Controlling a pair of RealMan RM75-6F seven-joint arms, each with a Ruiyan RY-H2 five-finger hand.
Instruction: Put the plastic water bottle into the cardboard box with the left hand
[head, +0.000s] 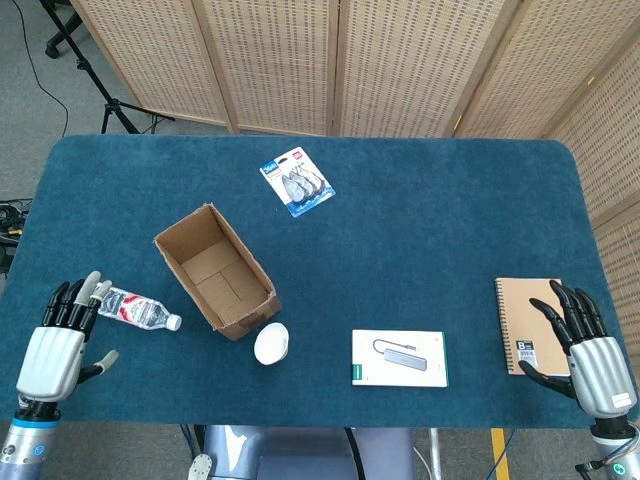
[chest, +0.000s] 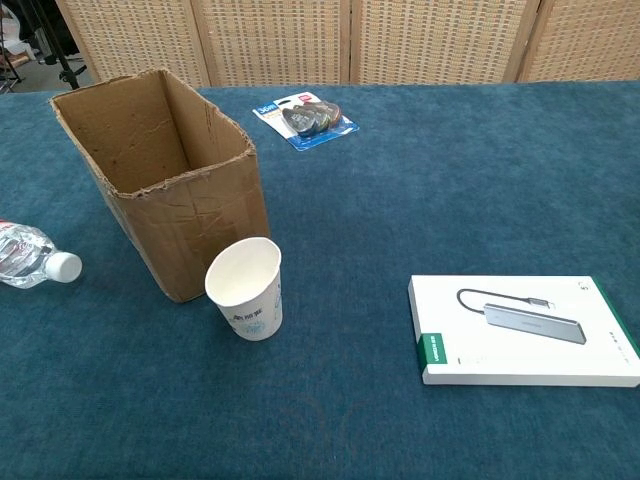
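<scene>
A clear plastic water bottle (head: 138, 310) with a red label and white cap lies on its side on the blue table, left of the cardboard box (head: 215, 270); the chest view shows its cap end (chest: 35, 262) at the left edge. The box (chest: 165, 180) stands open at the top with nothing in it. My left hand (head: 62, 340) hovers at the table's front left corner, fingers spread, fingertips just beside the bottle's base. At the front right, my right hand (head: 585, 350) is open next to a notebook. Neither hand shows in the chest view.
A white paper cup (head: 271, 343) stands right in front of the box. A white boxed USB hub (head: 399, 357) lies front centre, a brown spiral notebook (head: 525, 325) front right, and a blister pack (head: 296, 182) at the back centre. Folding screens stand behind the table.
</scene>
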